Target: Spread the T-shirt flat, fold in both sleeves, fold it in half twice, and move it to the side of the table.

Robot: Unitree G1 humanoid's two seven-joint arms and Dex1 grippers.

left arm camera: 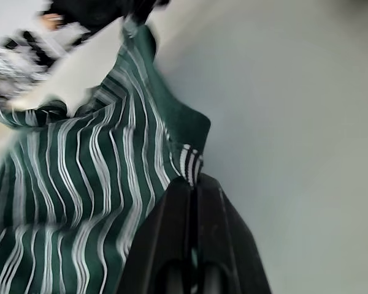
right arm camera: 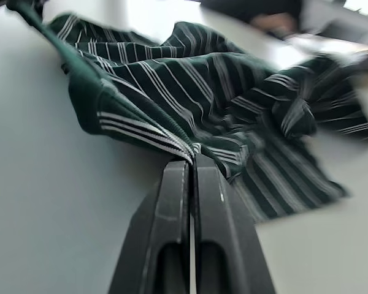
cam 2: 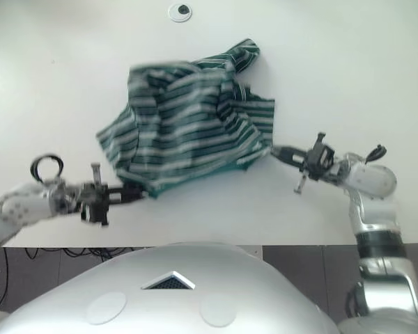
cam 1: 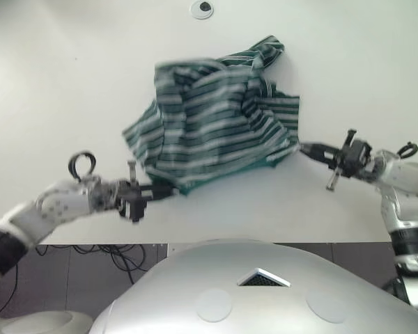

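Note:
A green T-shirt [cam 1: 216, 115] with white stripes lies bunched and rumpled in the middle of the white table [cam 1: 56, 83]. My left gripper [cam 1: 168, 191] is shut on the T-shirt's near left edge; in the left wrist view its fingers [left arm camera: 193, 226] pinch a striped hem [left arm camera: 189, 162]. At the near right corner my right gripper [cam 1: 303, 148] is shut on the T-shirt, and the right wrist view shows its fingers [right arm camera: 190, 220] clamped on the striped hem [right arm camera: 141, 131]. The cloth hangs slack between the two grippers, with a sleeve [cam 1: 265, 52] twisted toward the far side.
A small round grommet [cam 1: 203, 8] sits in the table at the far edge. Bare table surrounds the T-shirt on the left, right and near side. The table's near edge [cam 1: 90, 243] runs just below the left gripper, with cables under it.

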